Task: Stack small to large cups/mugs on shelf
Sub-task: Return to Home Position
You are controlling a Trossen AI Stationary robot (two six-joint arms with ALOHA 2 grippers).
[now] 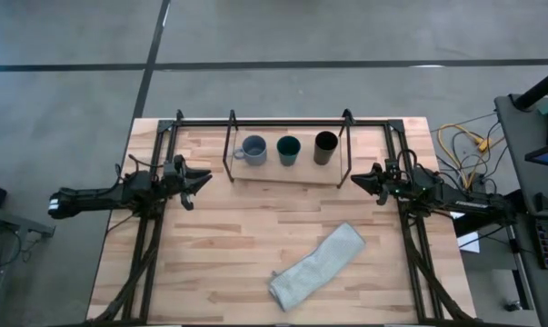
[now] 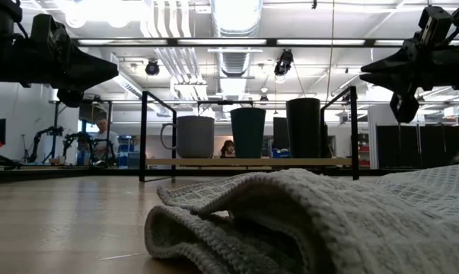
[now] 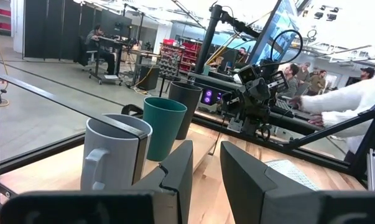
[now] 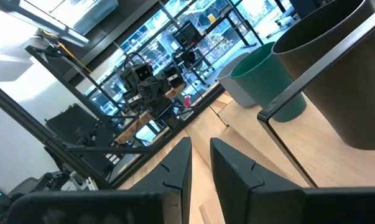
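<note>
The shelf point(image 1: 283, 173), a light-wood board framed by black rods, stands at the table's far middle. Three vessels stand upright on it in a row, resting on their bases: the grey-blue mug point(image 1: 254, 150) at the left, the dark teal cup point(image 1: 289, 150) in the middle, and the taller black cup point(image 1: 326, 147) at the right. My left gripper point(image 1: 204, 182) hovers left of the shelf, pointing at it, nearly closed and empty. My right gripper point(image 1: 357, 182) hovers right of the shelf, pointing at it, nearly closed and empty. The left wrist view shows the mug point(image 3: 112, 152) nearest; the right wrist view shows the black cup point(image 4: 336, 68) nearest.
A grey-green cloth point(image 1: 319, 266) lies crumpled on the table's near right part and fills the foreground of the low view point(image 2: 290, 221). The shelf's black rod frame point(image 1: 230, 136) rises around the cups. People sit and stand in the room beyond the table.
</note>
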